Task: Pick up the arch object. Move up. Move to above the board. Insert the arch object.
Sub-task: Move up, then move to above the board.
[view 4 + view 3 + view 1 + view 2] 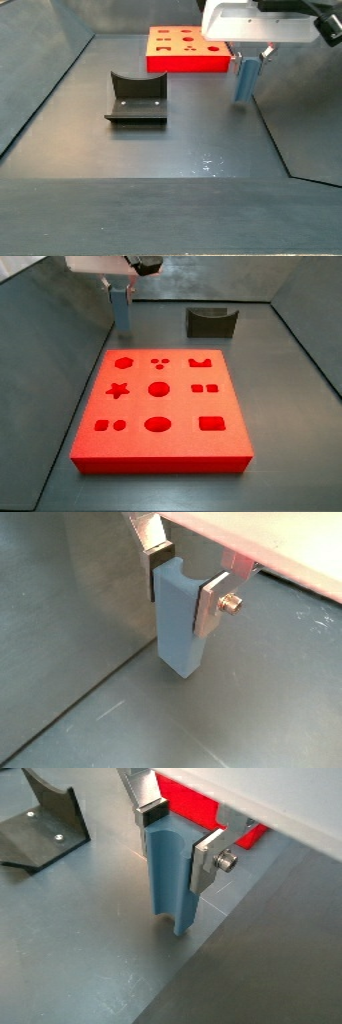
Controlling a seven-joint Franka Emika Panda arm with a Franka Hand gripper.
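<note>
My gripper [183, 584] is shut on the arch object [179, 627], a slim pale blue-grey block that hangs upright between the silver fingers, with a scooped notch at its upper end. It also shows in a wrist view [171, 873]. In a side view the gripper [122, 288] holds the arch object [120, 311] above the floor, beyond the far left corner of the board [163, 406]. In a side view the arch object [246, 77] hangs off the floor, nearer than the board [187, 50]. A strip of the red board [194, 803] shows behind the fingers.
The fixture, a dark L-shaped bracket, stands on the floor [135, 97] and shows in a wrist view [40, 828]. A wide dark block with a scooped top [210, 321] stands beyond the board. Grey walls [54, 306] enclose the floor.
</note>
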